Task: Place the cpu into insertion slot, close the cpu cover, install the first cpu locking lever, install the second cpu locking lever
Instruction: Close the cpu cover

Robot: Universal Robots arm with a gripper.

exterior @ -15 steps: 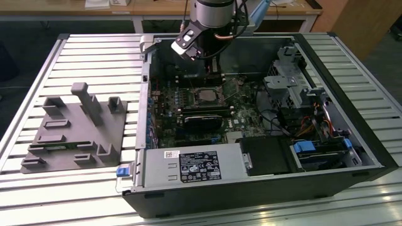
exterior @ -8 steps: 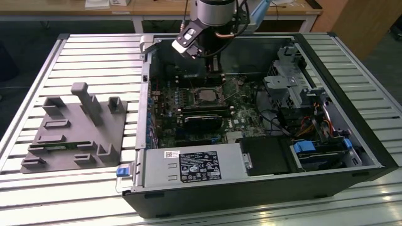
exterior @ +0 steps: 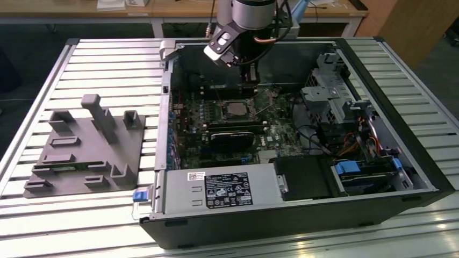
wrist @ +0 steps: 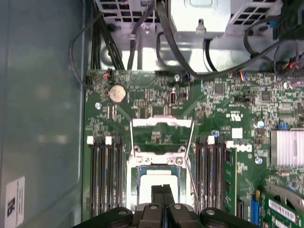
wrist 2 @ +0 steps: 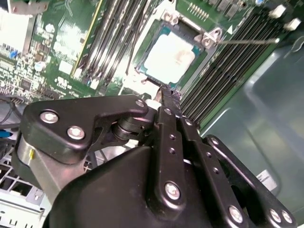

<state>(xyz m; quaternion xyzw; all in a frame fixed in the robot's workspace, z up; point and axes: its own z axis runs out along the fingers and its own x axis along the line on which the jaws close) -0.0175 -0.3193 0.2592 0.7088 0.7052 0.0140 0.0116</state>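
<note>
The black linkage-fingered gripper (wrist: pixel 162 188) is hovering low inside an open black computer case (exterior: pixel 287 228), its two fingers (wrist: pixel 156 194) pressed flat against each other with nothing between them. In the second wrist view the gripper (wrist 2: pixel 166 90) tips are hanging just above the near edge of the small, square, pale silver-faced cpu (wrist 2: pixel 172 56).

The cpu (wrist: pixel 159 176) is lying flat and square inside the metal-rimmed insertion slot (wrist: pixel 134 176), so the placing looks done. Just beyond it, the square silver cpu cover (wrist: pixel 161 122), a frame with a cut-out centre, is lying swung back on its hinge, with green board showing through the opening. A thin steel locking lever (wrist: pixel 190 180) is standing free beside the slot, and it shows as a bright wire (wrist 2: pixel 247 41) in the second wrist view.

The work in hand appears to be the cover. Doing it well likely means catching the frame by its far free edge and swinging it over on the hinge. The clenched tips should be staying off the chip's face, and the wire lever should be staying outside the frame's path so nothing jams under it.

Long black memory slots (wrist: pixel 104 175) are flanking the socket on the green motherboard (wrist: pixel 218 109). In the exterior view the case is sitting on a slatted metal table (exterior: pixel 93 64) beside a grey moulded fixture (exterior: pixel 79 153).
</note>
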